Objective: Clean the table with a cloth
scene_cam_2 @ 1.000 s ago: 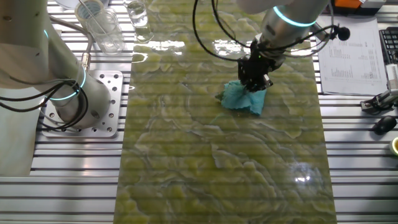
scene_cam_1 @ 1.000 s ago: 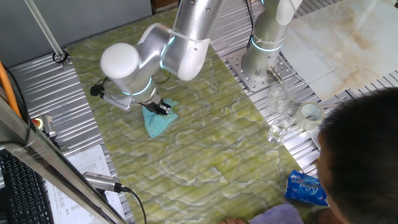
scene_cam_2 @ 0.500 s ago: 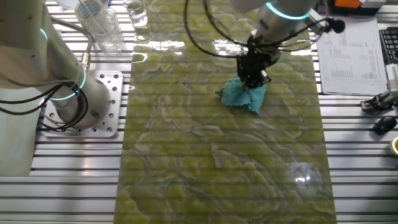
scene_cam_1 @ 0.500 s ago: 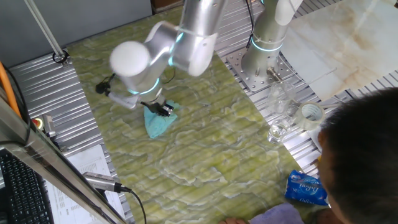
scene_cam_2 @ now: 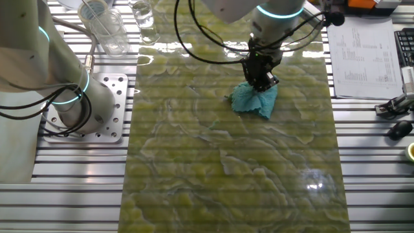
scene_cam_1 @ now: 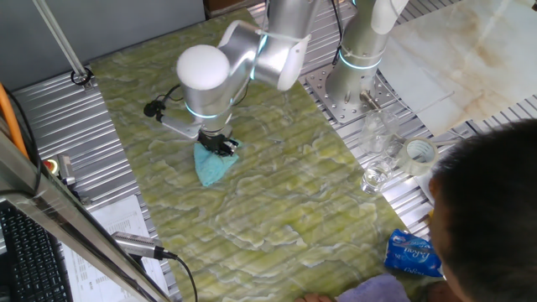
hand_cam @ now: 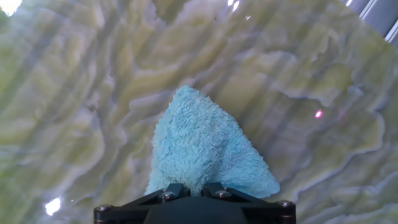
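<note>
I hold the cloth [hand_cam: 205, 155] flat on the tabletop [hand_cam: 81, 93] so it can rub. My fingers [hand_cam: 189, 190] pinch its near edge, at six o'clock.

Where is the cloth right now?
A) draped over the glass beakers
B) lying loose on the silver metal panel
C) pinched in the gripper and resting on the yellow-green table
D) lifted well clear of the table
C: the gripper is shut on one end of the cloth, and the rest spreads across the table.
</note>
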{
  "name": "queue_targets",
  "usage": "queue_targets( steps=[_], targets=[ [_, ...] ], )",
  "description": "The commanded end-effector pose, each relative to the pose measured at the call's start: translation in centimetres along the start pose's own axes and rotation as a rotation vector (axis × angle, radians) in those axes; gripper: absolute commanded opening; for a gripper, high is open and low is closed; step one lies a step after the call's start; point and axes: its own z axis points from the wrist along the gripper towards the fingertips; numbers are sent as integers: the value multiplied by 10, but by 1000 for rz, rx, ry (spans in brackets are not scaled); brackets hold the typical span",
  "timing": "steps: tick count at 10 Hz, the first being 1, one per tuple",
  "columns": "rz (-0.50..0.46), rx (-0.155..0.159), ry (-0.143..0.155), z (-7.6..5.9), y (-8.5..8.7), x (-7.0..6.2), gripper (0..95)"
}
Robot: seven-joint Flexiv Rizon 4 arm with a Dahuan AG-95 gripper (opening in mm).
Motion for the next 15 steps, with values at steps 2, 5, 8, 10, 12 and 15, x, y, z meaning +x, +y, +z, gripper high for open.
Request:
queue_targets(
  steps=[2,5,8,10,12,15],
  targets=[
    [-6,-9,5,-1,0,-1,0],
    [4,-48,16,0,2,-1,0],
    [31,-83,41,-3,9,-2,0],
    [36,-89,32,-1,10,1,0],
    [48,-96,30,-2,16,8,0],
    [56,-97,34,-1,27,17,0]
  ],
)
